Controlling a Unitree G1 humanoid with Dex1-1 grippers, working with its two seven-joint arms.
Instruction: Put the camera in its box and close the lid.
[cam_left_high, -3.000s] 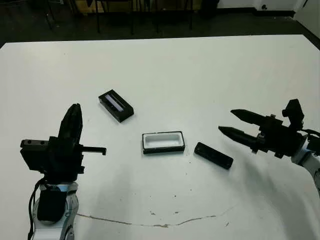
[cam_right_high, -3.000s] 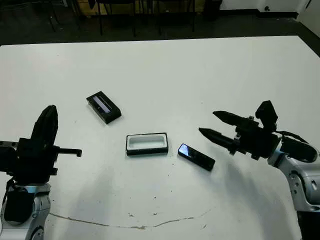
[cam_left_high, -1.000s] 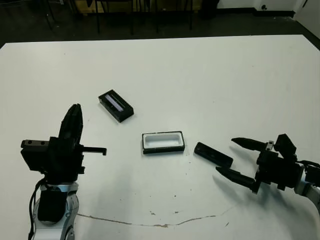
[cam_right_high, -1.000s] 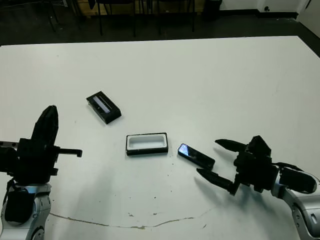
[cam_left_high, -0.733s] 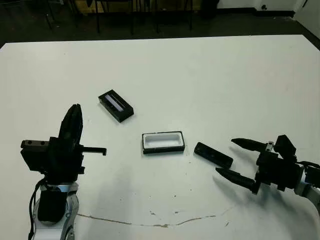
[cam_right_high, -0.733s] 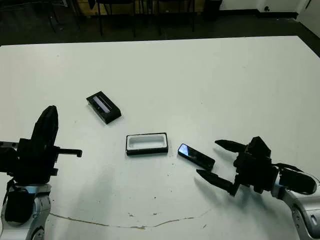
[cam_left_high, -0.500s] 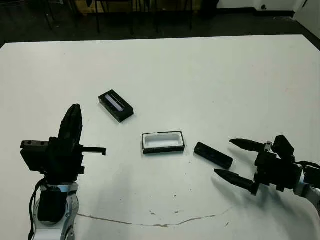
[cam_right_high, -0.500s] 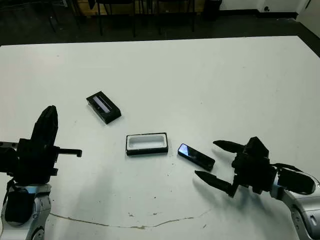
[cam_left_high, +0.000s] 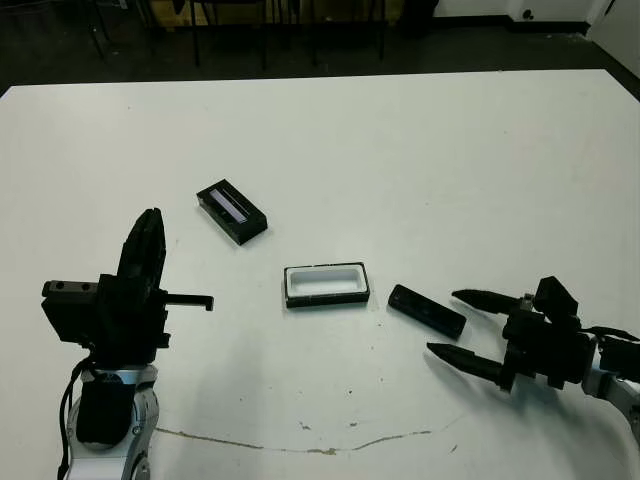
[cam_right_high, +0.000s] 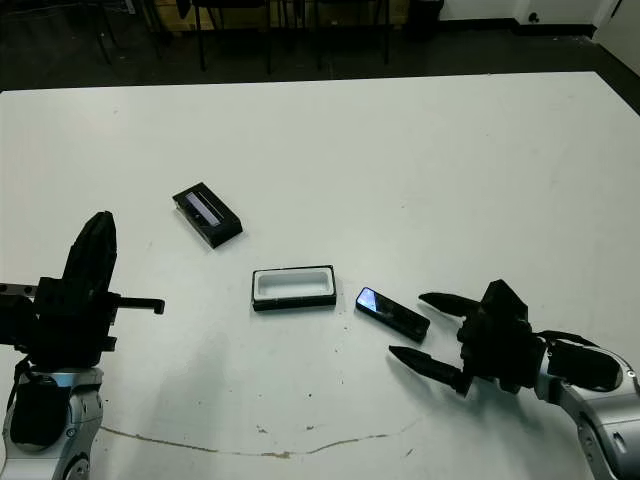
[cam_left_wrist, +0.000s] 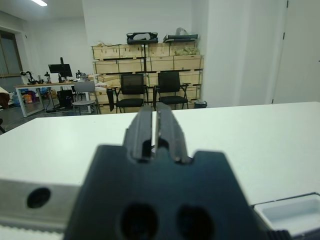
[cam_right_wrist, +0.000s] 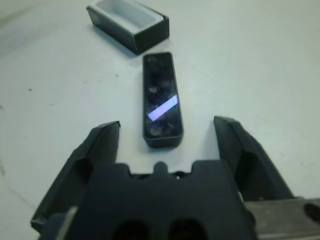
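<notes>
The right end effector (cam_right_high: 406, 325) is spread wide, low over the counter (cam_right_high: 400, 150), its fingers pointing at the camera (cam_right_high: 392, 313) and not touching it. The camera lies flat just right of the open box (cam_right_high: 293, 287). The lid (cam_right_high: 207, 214) sits up-left of the box. The left end effector (cam_left_high: 148, 250), far left of the box, is pinched narrow and empty.

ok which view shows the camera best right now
The right wrist view: the camera lies close up, lengthwise between the open right gripper's fingers. Both eye views show it small, beside the box. The left wrist view does not show it.
</notes>
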